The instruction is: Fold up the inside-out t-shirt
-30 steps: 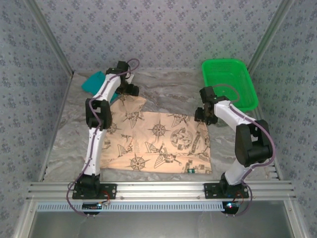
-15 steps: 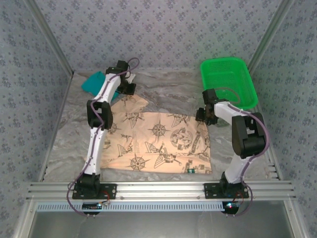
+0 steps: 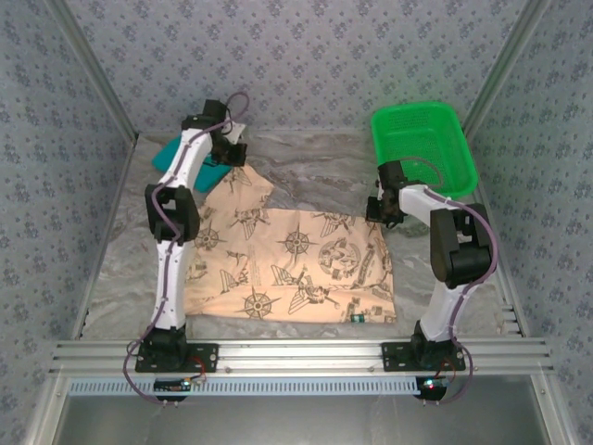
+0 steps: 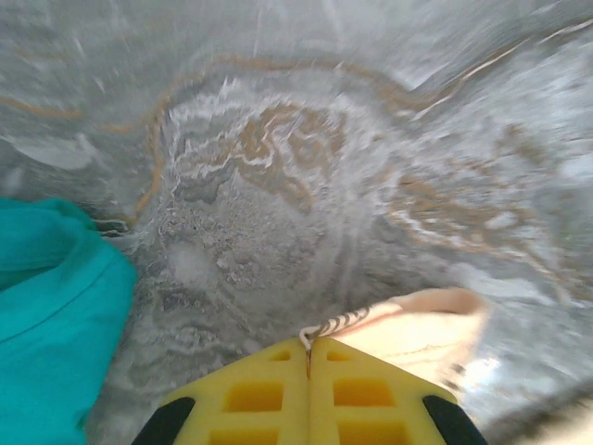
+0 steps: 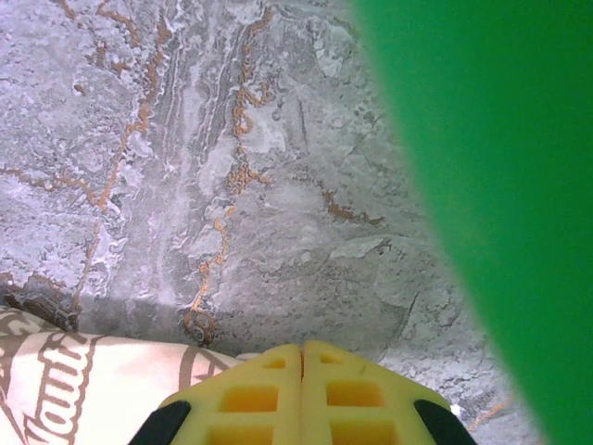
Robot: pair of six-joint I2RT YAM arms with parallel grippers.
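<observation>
"Well, from above, where did the cloth lie?"

"The inside-out t-shirt lay spread flat on the table. My left end effector was at its far left corner, just beside the teal shirt. My right end effector was at its far right corner, near the green basket."

"And at your left wrist?"

"Pads pressed shut on a striped hem, with only a thin pinch of cloth between them. Teal cloth lay off to the left."

"The right wrist?"

"Closed as well. The printed edge ran in under the tips, so I judged it pinched. The basket wall was close on the right."

"How would it handle?"

"Light and limp, quick to sag and wrinkle. Corners and hems were the places to hold, both drawn evenly."
</observation>
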